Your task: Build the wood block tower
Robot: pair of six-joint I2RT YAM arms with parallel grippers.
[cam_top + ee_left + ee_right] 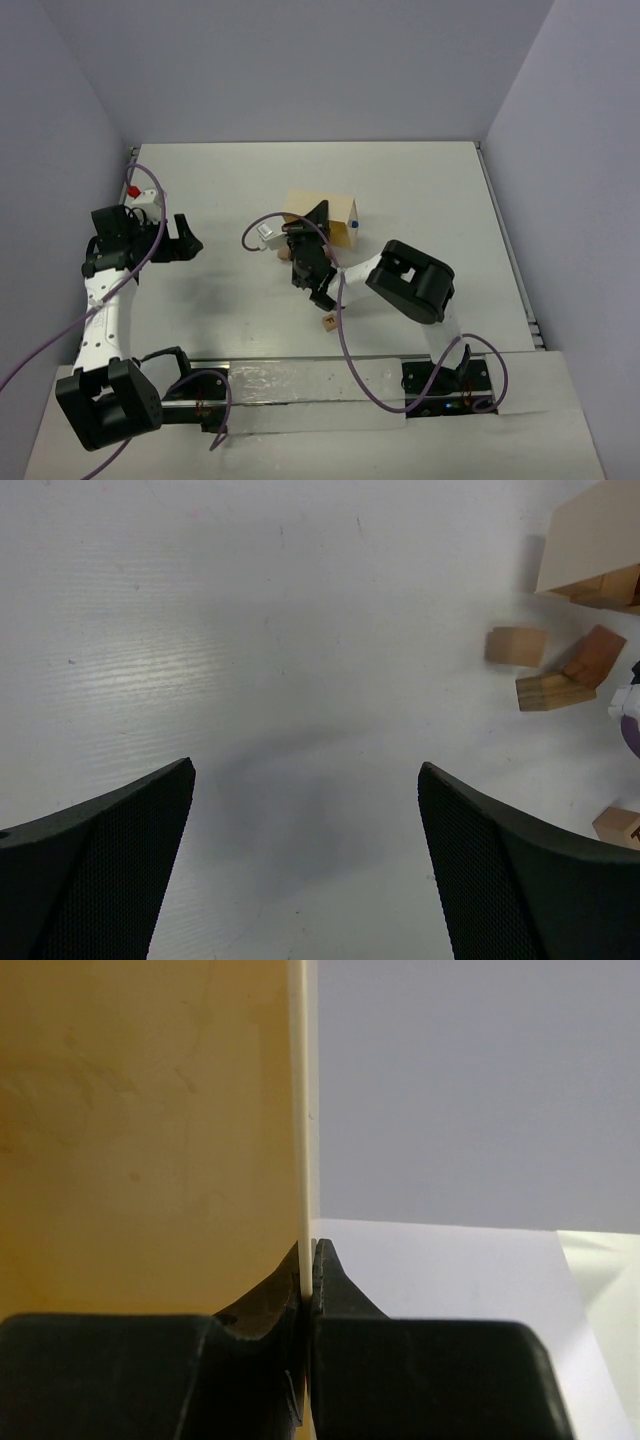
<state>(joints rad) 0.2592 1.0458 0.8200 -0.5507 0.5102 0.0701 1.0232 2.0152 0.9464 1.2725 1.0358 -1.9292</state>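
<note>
My right gripper [310, 1260] is shut on the thin wall of the light-wood box [150, 1130], which stands tipped at mid table [335, 210]. Loose wood blocks lie beside it: a tan cube [517, 646], a reddish-brown piece [594, 655], a tan oblong [555, 691] and another tan block [620, 825]. More blocks show at the box's mouth [610, 588]. A lettered tan cube [328, 322] lies near the right arm. My left gripper [305, 770] hangs open over bare table at the left [185, 238], well apart from the blocks. The wood block tower is not in view.
A red and white piece [140, 193] sits on my left arm. Purple cables [345, 330] loop over both arms. Grey walls close in the table on three sides.
</note>
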